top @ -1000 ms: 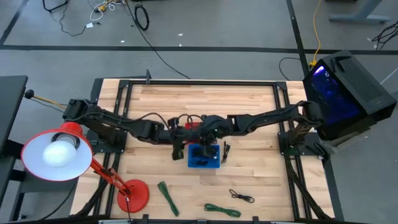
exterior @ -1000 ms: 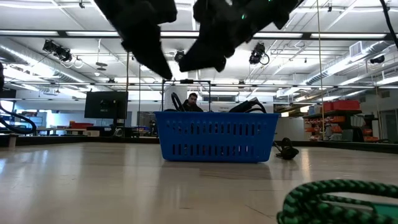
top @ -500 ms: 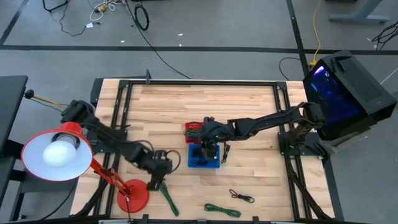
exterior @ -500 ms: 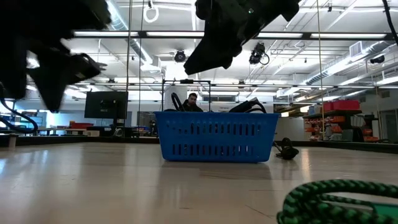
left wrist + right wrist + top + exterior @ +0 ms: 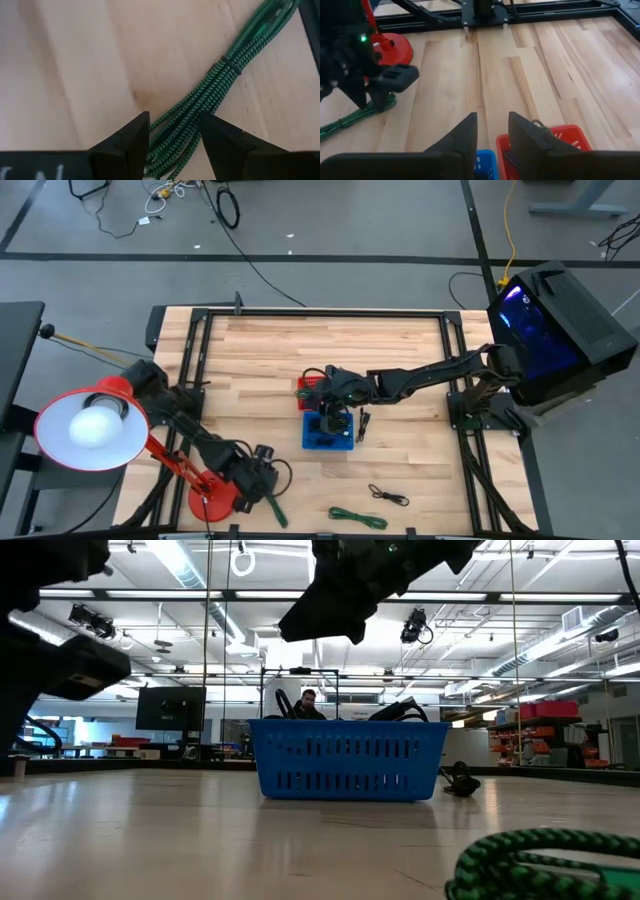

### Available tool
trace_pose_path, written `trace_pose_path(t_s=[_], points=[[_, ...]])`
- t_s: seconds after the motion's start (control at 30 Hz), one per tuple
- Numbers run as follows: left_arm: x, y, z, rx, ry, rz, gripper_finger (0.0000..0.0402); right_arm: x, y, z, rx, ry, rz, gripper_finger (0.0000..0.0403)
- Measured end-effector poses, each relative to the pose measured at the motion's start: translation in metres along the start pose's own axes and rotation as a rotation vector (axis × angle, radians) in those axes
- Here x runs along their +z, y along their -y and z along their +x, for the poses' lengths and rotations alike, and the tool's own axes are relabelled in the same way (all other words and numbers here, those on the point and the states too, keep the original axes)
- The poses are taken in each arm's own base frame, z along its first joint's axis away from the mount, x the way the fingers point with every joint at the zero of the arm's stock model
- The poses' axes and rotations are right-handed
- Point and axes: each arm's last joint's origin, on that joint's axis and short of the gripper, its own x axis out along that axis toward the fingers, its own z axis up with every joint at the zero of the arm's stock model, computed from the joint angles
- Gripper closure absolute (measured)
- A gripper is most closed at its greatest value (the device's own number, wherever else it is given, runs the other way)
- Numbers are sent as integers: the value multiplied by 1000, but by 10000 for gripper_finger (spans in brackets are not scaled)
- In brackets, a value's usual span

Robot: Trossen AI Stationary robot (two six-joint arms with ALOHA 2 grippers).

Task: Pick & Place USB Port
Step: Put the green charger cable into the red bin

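A green braided cable bundle (image 5: 271, 498) lies flat on the wood near the table's front edge. My left gripper (image 5: 262, 476) hangs just above its far end, pointing steeply down and open. In the left wrist view the bundle (image 5: 220, 75) runs between the two fingers of that gripper (image 5: 172, 131); I see no touch. My right gripper (image 5: 331, 396) hovers open and empty over the blue basket (image 5: 328, 432) and the red basket (image 5: 311, 386) at mid-table. In the right wrist view its fingers (image 5: 491, 131) frame the rims of the two baskets, with wood beyond.
A red desk lamp stands with its base (image 5: 213, 493) just left of the green bundle. A second green cable (image 5: 357, 517) and a black one (image 5: 388, 496) lie at the front right. Another black cable (image 5: 363, 423) lies beside the blue basket. Black frame rails border the table.
My left gripper has swung from beside the baskets toward the table's near left, sinking and tipping more steeply down, and now hangs over the green bundle. Its fingers have stayed open. My right gripper has kept its place over the baskets.
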Motion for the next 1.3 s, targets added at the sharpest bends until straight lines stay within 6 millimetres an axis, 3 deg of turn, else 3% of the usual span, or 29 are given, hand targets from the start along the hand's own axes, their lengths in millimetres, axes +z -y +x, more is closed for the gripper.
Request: trace_pose_path(t_s=[0.27, 0.63, 0.77, 0.9, 1.13, 1.3], points=[[12, 8, 10, -36, -10, 98, 223, -3, 0, 0, -3, -30, 5, 291], [5, 5, 28, -57, -92, 113, 225, -5, 1, 0, -7, -54, -9, 291], [5, 3, 29, -41, -98, 88, 271, -5, 0, 0, -7, -54, -14, 291], [7, -3, 30, -43, -108, 20, 377, -6, 1, 0, -8, -64, -32, 291], [18, -7, 26, -55, -108, -48, 391, -10, 9, 0, -67, -107, -39, 291], [31, -4, 4, 28, -83, -40, 392, -21, 23, -2, -127, -234, -27, 291]])
